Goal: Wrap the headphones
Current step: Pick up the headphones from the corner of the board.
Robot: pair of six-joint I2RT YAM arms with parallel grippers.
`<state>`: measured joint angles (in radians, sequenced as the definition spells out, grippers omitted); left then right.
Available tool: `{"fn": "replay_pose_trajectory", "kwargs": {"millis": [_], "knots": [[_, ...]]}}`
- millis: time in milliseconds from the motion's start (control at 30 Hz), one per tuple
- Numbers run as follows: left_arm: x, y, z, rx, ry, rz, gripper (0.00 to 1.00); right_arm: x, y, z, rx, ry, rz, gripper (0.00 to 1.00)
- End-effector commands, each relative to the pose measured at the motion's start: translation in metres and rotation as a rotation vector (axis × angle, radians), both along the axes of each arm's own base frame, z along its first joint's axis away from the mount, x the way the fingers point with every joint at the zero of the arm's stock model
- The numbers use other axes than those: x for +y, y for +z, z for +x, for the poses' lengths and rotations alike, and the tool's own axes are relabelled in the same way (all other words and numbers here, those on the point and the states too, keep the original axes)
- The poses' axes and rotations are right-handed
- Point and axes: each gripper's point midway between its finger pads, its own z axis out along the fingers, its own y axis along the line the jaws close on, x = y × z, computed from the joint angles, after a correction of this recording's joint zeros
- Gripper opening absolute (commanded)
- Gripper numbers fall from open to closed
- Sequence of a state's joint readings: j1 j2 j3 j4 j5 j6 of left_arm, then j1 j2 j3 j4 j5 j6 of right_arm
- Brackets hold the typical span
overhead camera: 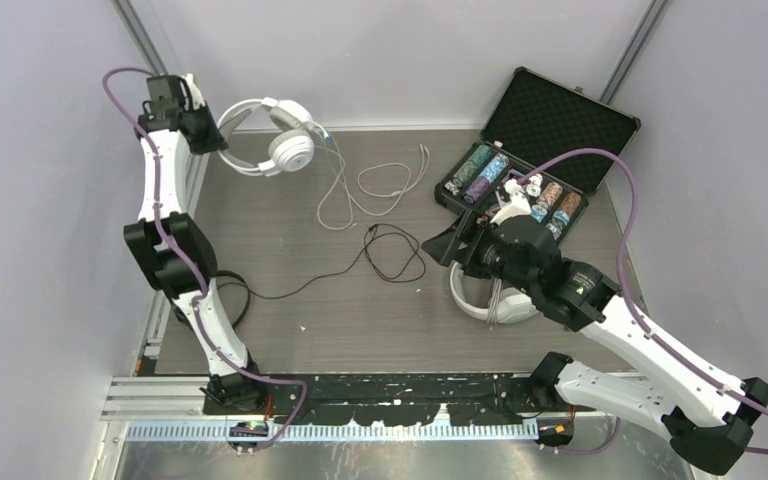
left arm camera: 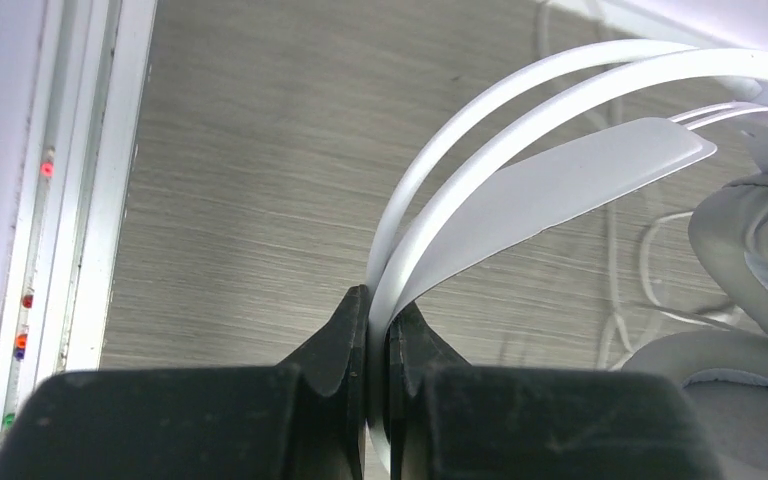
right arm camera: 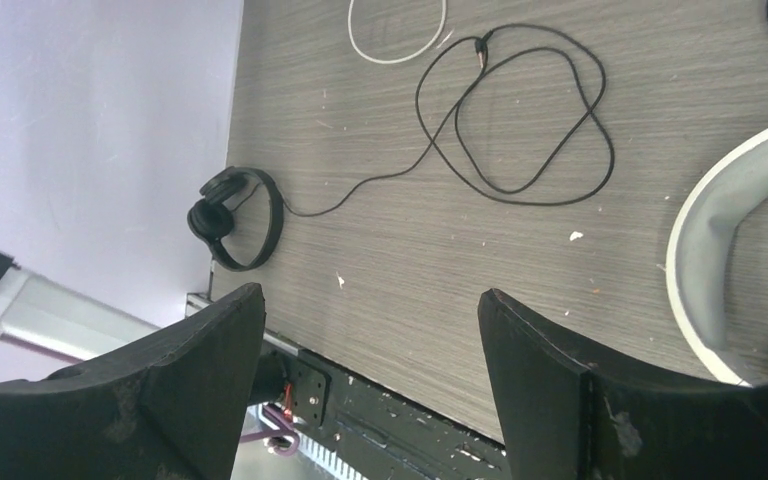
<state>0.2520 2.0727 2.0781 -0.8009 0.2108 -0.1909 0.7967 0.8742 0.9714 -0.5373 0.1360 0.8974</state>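
— Headphones, white, from above: held above the far-left corner of the table, headband clamped in the left gripper. Held there to anchor them for winding, probably.
— And the white cable?
— Sprawled loose toward the middle, unwound, near an open poker-chip case.
— Left wrist view?
— Showed fingers pressed together on the thin headband, cups at right.
— Right wrist?
— Showed the right gripper spread wide, gripping nothing, near the black cable; black headset by the table edge, second white headset just beside the gripper. Poised to pick a cable, seemingly.
— Surface, room?
— Grey wood-grain, flecked with crumbs; plain pale walls close around.
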Motion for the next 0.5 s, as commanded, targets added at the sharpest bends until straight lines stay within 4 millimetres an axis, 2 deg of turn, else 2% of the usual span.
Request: {"fn": "replay_pose_trajectory", "kwargs": {"millis": [0,100,233,467], "knots": [[-0.038,0.094,-0.019,-0.187,-0.063,-0.029,0.00,-0.013,0.031,0.013,-0.161,-0.049,-0.014,0.82],[-0.054,0.126,-0.041,-0.237,-0.095,-0.023,0.00,-0.021,0.052,0.021,-0.245,-0.084,-0.026,0.83],[-0.081,0.167,-0.078,-0.319,-0.169,-0.021,0.00,-0.005,0.081,0.019,-0.361,0.015,0.016,0.83],[-0.112,0.218,-0.147,-0.464,-0.239,-0.074,0.00,0.015,0.098,0.014,-0.573,0.148,0.046,0.83]]}}
